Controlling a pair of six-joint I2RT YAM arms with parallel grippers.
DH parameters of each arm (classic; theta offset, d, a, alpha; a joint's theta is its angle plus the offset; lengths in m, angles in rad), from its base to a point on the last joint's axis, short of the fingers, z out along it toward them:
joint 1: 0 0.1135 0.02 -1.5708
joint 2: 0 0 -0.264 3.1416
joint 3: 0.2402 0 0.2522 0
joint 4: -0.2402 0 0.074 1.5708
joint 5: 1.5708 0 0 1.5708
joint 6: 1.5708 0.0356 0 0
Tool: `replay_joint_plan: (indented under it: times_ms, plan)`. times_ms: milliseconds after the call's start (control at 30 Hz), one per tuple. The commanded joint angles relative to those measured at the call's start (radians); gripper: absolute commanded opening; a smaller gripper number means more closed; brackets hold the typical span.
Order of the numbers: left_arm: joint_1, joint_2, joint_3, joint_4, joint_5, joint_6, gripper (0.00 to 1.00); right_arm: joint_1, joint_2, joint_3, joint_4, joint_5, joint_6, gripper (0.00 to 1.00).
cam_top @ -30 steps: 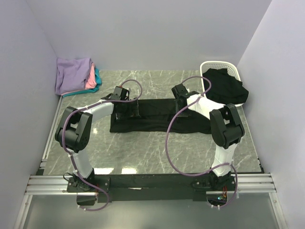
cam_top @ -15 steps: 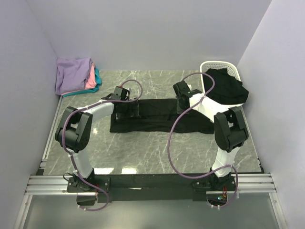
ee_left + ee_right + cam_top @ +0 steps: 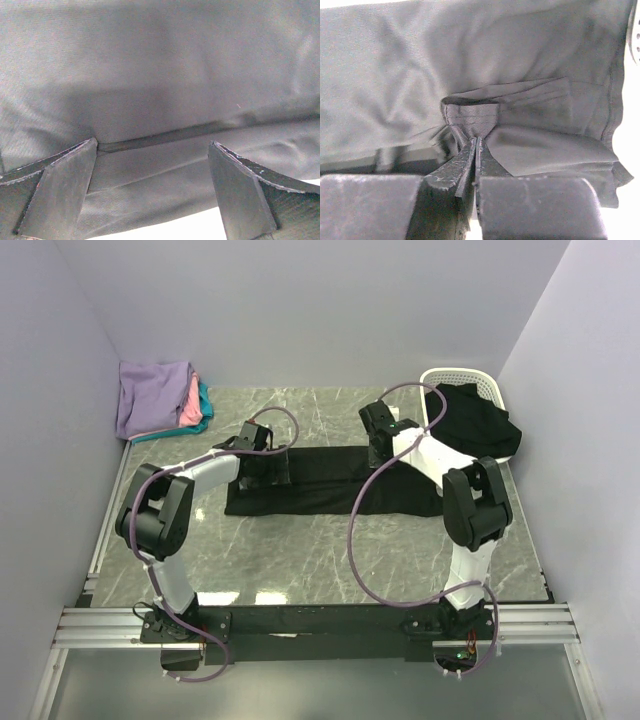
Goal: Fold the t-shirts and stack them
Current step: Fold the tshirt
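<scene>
A black t-shirt (image 3: 320, 480) lies flattened into a long band across the middle of the marble table (image 3: 300, 560), running from 9 o'clock to 3 o'clock. The left end effector (image 3: 272, 468) sits low over the shirt's 9 o'clock half, jaws spread wide with nothing between them. From the left wrist, its 2 fingers (image 3: 60, 190) frame a straight fold line in the cloth. The right end effector (image 3: 378, 443) is raised a little over the middle of the shirt's 3 o'clock half, jaws pinched tight on a small bunched hem of the black cloth.

Off at 2 o'clock a white basket (image 3: 455, 375) holds a loose heap of black shirts (image 3: 478, 428) spilling over its near rim. In the 10 o'clock corner sits a folded stack: a lavender shirt (image 3: 150, 395) on top, with a pink shirt (image 3: 190, 400) and a teal shirt (image 3: 204, 405) peeking out at its 3 o'clock side.
</scene>
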Motion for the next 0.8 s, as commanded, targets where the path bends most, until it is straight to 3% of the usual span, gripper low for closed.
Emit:
replay_joint_plan:
  times_ms: [0,33,67,100,167,300,400,633,767]
  plan:
    - [0.025,-0.056,-0.003,-0.047,-0.194,0.022,0.99,-0.039,0.021,0.01,0.011,0.063,0.007,0.12]
    - [0.034,-0.062,-0.006,-0.051,-0.207,0.019,0.99,-0.044,0.024,0.008,0.011,0.077,0.012,0.44]
    - [0.045,-0.064,-0.009,-0.054,-0.227,0.015,0.99,-0.053,0.021,0.005,0.016,0.089,0.017,0.51]
    - [0.06,-0.067,-0.009,-0.054,-0.228,0.01,1.0,-0.056,0.016,0.004,0.022,0.091,0.017,0.65]
    - [0.068,-0.079,0.003,-0.061,-0.237,-0.004,0.99,-0.057,-0.019,-0.018,0.037,0.1,0.026,0.76]
    - [0.068,-0.156,-0.005,-0.009,-0.218,-0.006,0.99,-0.068,-0.136,-0.079,0.062,0.099,0.038,0.78]
    - [0.068,-0.164,0.036,0.035,-0.088,0.014,1.0,-0.099,-0.163,-0.11,0.051,0.065,0.058,0.79]
    - [0.063,0.054,0.185,0.087,0.178,0.034,1.0,-0.148,-0.128,-0.171,0.099,-0.039,0.086,0.79]
    - [0.056,0.14,0.228,0.109,0.226,0.037,0.99,-0.169,-0.079,-0.159,0.115,-0.073,0.09,0.79]
